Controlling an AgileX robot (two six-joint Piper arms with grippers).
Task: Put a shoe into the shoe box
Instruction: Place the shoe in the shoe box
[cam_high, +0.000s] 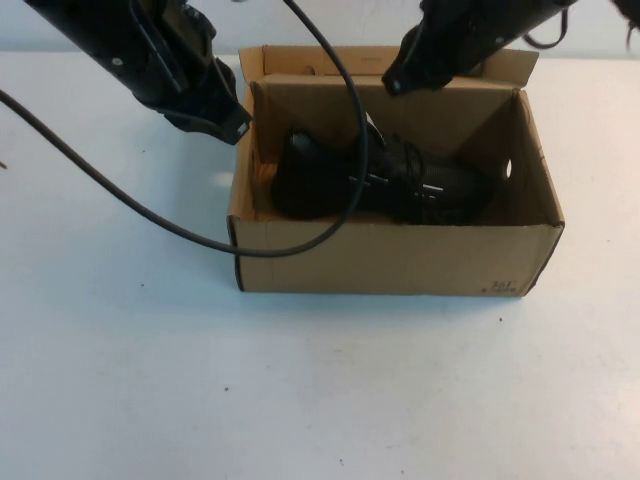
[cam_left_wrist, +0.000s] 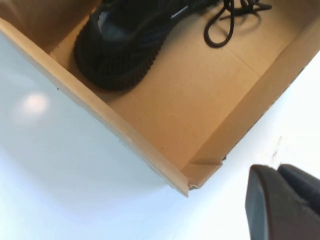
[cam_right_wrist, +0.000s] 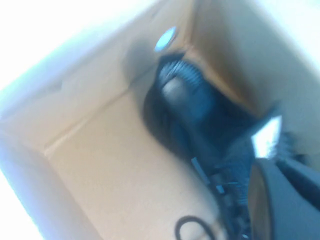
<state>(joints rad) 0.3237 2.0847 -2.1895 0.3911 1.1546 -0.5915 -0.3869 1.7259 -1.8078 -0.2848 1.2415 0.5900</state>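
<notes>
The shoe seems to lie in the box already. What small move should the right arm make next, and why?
Probably draw the right claw back, away from the box. The shoe lies on the box floor and the right claw, above it, is shut and holds nothing. The left claw, also shut, waits outside the box's left corner.

black mesh shoe (cam_high: 385, 180) | lying inside | open brown cardboard shoe box (cam_high: 400, 262)
</notes>
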